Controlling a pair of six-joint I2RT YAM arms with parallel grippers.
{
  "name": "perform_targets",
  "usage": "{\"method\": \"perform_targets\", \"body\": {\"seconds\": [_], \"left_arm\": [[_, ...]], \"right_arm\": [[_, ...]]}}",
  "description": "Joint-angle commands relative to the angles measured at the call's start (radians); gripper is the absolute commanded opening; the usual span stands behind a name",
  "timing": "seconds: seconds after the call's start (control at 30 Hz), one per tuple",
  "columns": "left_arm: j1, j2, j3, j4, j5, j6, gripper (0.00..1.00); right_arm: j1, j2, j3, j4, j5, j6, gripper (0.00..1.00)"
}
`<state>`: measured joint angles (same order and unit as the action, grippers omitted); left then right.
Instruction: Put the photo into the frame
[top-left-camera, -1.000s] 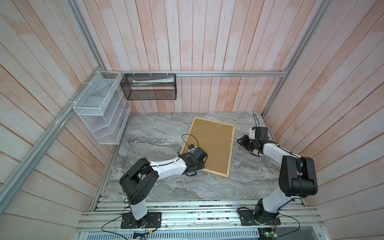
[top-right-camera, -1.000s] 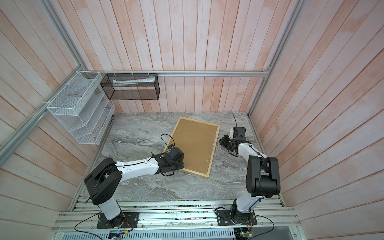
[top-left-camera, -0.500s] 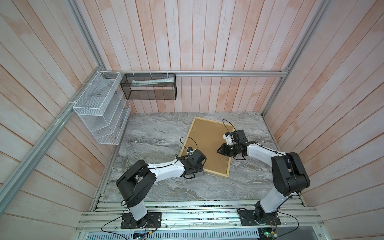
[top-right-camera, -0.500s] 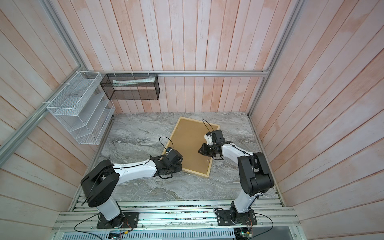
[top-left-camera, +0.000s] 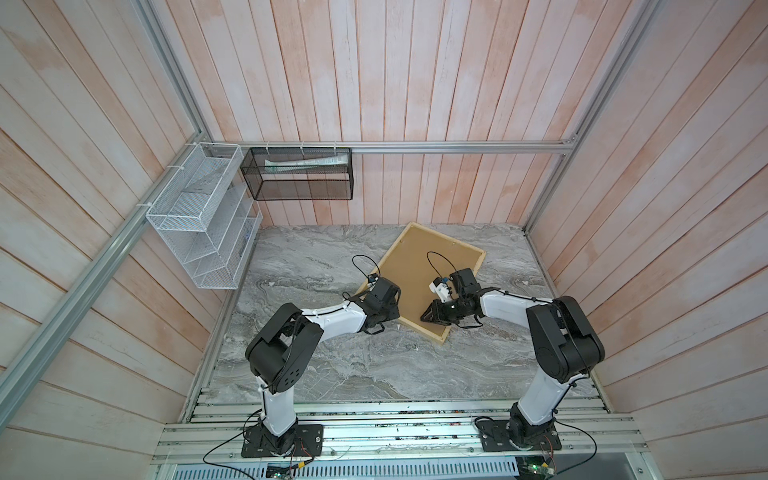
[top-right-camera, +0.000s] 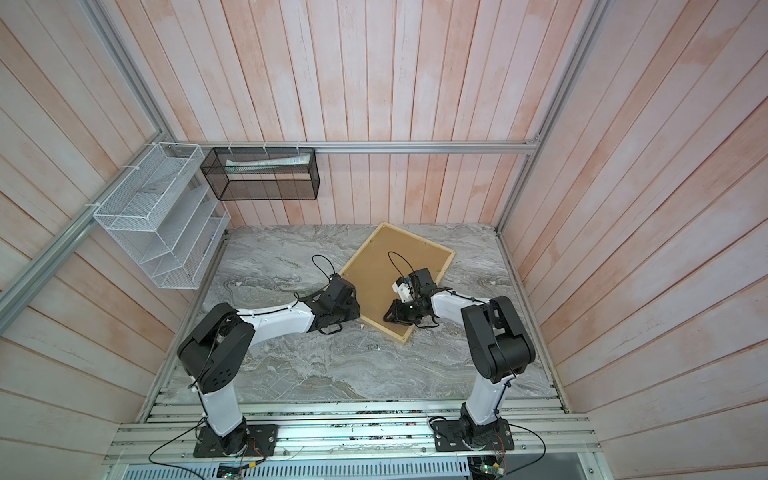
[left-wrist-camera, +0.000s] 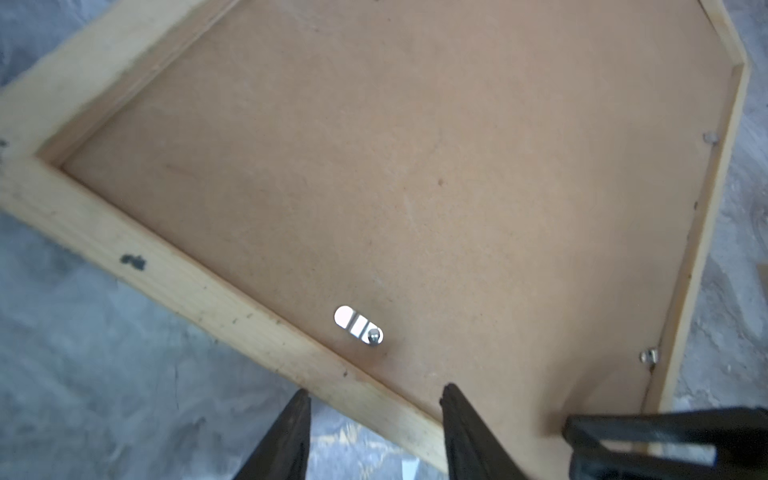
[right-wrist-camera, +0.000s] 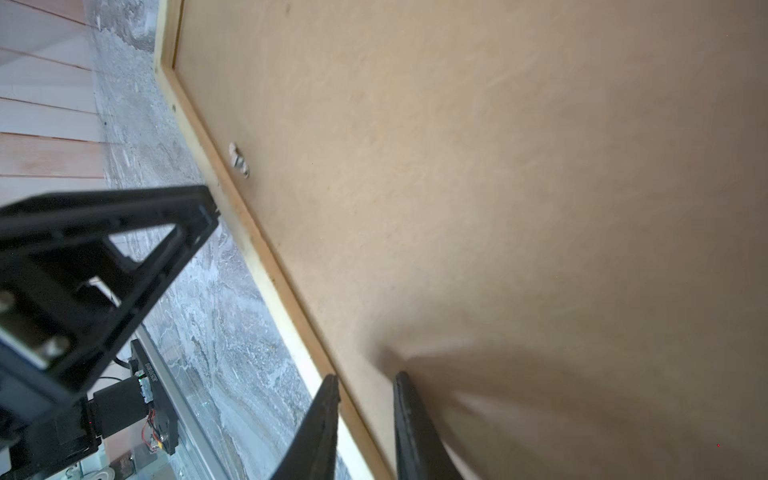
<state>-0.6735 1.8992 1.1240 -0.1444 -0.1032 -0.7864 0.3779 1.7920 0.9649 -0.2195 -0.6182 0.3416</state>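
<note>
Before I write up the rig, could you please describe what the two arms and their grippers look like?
Both the left arm and right arm have white links between chunky black joint housings. Thin black cables loop above the wrists. The left gripper and right gripper each end in two slim tapered black fingers.

This is a robot lab test cell. Two robot arms (top-left-camera: 336, 322) are bolted to a slotted metal base (top-left-camera: 399, 434) with loose cables (top-left-camera: 590, 446) and a bare circuit board (top-left-camera: 536, 474). Plank walls (top-left-camera: 374, 83) on metal rails (top-left-camera: 457, 146) box in a marble-look table (top-left-camera: 374, 365) and wire baskets (top-left-camera: 199, 232).
</note>
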Motion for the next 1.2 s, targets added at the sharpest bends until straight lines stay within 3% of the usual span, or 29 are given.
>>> {"method": "perform_targets", "body": {"seconds": [0.0,0.13,0.43,0.77,0.93,1.17], "left_arm": [[0.058,0.097,0.036,0.024,0.021,0.105,0.52],[0.093,0.154,0.104,0.054,0.056,0.163,0.52],[0.126,0.155,0.151,0.034,0.054,0.229,0.52],[0.079,-0.009,0.049,-0.072,0.016,0.187,0.51],[0.055,-0.002,0.054,-0.123,-0.004,0.180,0.48],[0.063,0.038,0.084,-0.153,0.007,0.205,0.41]], "right_arm": [[0.033,0.056,0.014,-0.041,-0.026,-0.020,0.26],[0.077,0.093,0.035,0.016,-0.077,0.024,0.26],[0.186,0.203,0.137,0.375,-0.305,0.264,0.24],[0.000,0.006,0.040,0.494,-0.329,0.305,0.29],[-0.079,-0.062,0.002,0.469,-0.314,0.282,0.29],[-0.113,-0.079,0.040,0.361,-0.265,0.203,0.29]]}}
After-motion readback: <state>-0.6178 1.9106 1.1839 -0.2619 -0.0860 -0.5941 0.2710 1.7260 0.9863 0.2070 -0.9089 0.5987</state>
